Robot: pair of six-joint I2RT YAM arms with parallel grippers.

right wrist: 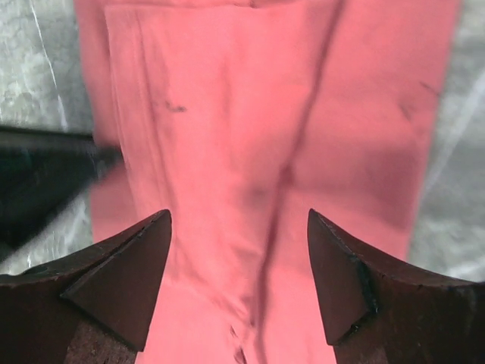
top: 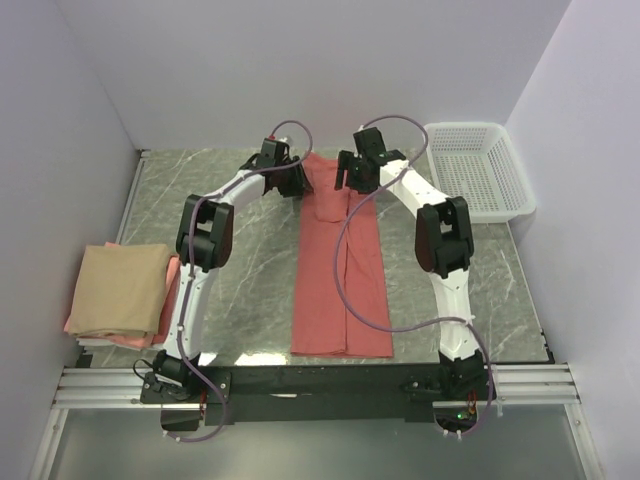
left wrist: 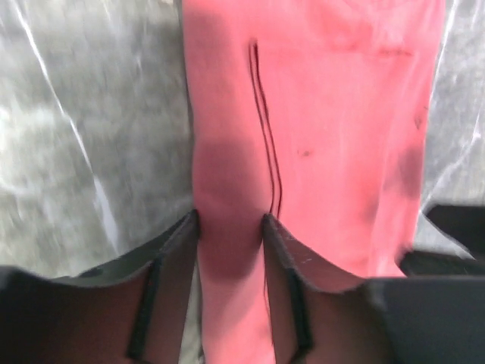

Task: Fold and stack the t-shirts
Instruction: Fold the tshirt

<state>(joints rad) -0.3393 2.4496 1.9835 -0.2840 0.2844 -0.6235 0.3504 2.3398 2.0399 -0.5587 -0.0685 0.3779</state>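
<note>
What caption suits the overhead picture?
Left gripper and right gripper flank the far end of a salmon-red t-shirt folded into a strip.

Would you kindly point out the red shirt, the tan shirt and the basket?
red shirt (top: 316,300), top view, lower left panel
tan shirt (top: 120,289), top view, middle of its top face
basket (top: 474,176), top view, mesh floor

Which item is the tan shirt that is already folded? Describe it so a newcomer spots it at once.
Start at the grey marbled table and go to its left edge. There the tan shirt lies folded on top of a pink one. It is a compact beige square, unlike the long salmon-red shirt stretched down the table's middle.
</note>
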